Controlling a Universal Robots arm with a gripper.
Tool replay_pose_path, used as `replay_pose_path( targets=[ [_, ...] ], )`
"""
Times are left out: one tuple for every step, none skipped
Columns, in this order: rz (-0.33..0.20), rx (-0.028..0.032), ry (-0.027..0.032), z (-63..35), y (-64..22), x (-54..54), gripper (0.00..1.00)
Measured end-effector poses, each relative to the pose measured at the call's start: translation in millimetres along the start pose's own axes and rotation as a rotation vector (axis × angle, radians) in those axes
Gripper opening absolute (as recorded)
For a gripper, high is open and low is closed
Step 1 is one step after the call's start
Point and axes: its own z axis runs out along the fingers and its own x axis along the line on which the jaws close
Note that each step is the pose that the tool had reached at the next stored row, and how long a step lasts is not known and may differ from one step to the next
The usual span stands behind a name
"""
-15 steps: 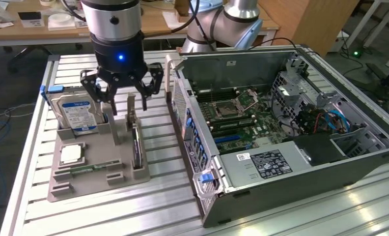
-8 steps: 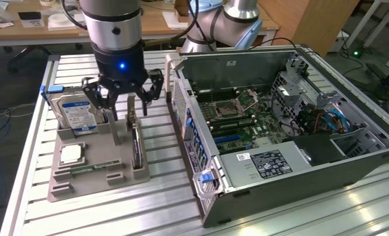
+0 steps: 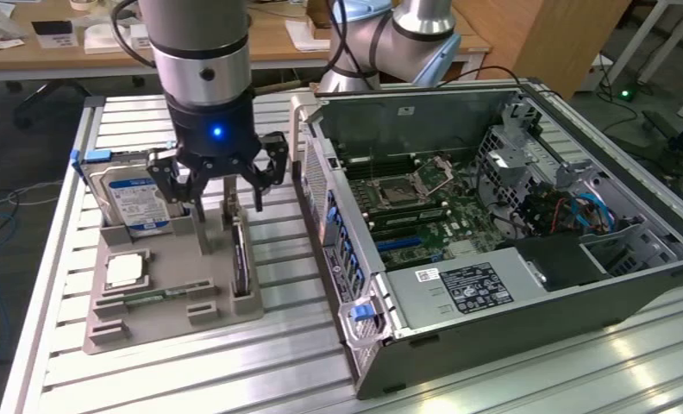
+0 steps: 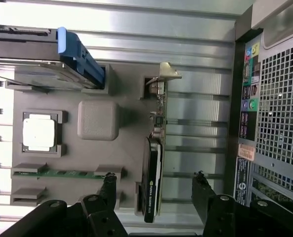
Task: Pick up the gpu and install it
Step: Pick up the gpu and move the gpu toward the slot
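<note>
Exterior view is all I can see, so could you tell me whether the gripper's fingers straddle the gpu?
Observer: Yes; in the wrist view the gripper is open, one finger each side of the gpu, touching neither face.
Operator: Thank you. Which end of the card is it over?
Observer: The thick black end with white lettering; the metal bracket is at the far end, nearer the hard drive.
</note>
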Motion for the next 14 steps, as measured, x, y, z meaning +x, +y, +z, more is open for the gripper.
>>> replay_pose_path(
  targets=[
    [-0.001,0.0000,0.0000,1.8,-0.1,0.0,0.72],
    [-0.001,-0.0001,0.0001,3.6,-0.2,0.1,0.72],
    [-0.002,-0.0001,0.0001,5.4,-0.3,0.1,0.72],
    [-0.002,-0.0001,0.0001,7.2,-0.4,0.1,0.72],
    [-0.002,-0.0001,0.0001,9.0,-0.5,0.2,0.72],
    [-0.002,0.0000,0.0002,10.9,-0.6,0.2,0.72],
    [-0.002,0.0000,0.0002,12.7,-0.6,0.2,0.72],
    [-0.002,-0.0001,0.0001,14.5,-0.7,0.3,0.72],
    [-0.002,-0.0001,0.0001,16.3,-0.8,0.3,0.72],
    [-0.002,-0.0001,0.0001,18.1,-0.9,0.3,0.72],
    [-0.002,-0.0001,0.0001,19.9,-0.9,0.4,0.72],
    [-0.002,-0.0001,0.0001,21.7,-1.0,0.4,0.72],
    [-0.002,0.0000,0.0000,23.7,-1.1,0.4,0.72],
    [-0.002,0.0000,-0.0001,25.5,-1.2,0.4,0.72]
  ],
)
